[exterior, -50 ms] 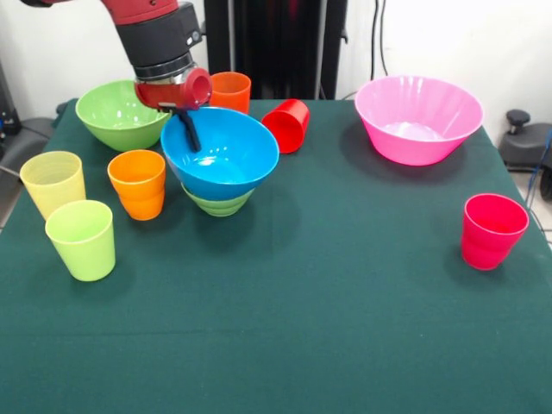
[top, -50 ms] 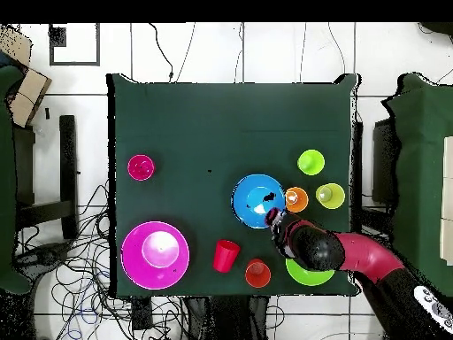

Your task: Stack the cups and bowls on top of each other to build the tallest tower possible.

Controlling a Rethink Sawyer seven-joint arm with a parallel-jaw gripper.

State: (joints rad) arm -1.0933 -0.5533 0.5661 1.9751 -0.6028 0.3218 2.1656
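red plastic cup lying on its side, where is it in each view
Front view: the red plastic cup on its side lies at upper centre, just right of the blue plastic bowl.
Overhead view: it lies at lower centre, below and left of the blue bowl.
Shared landmark: the large pink plastic bowl.

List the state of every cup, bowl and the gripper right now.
Blue plastic bowl: upright, sitting on the small light green bowl.
Pink bowl: upright, alone.
Large green bowl: upright.
Red cup: on its side.
Other five cups: upright.
Gripper: fingers at blue bowl's rim.
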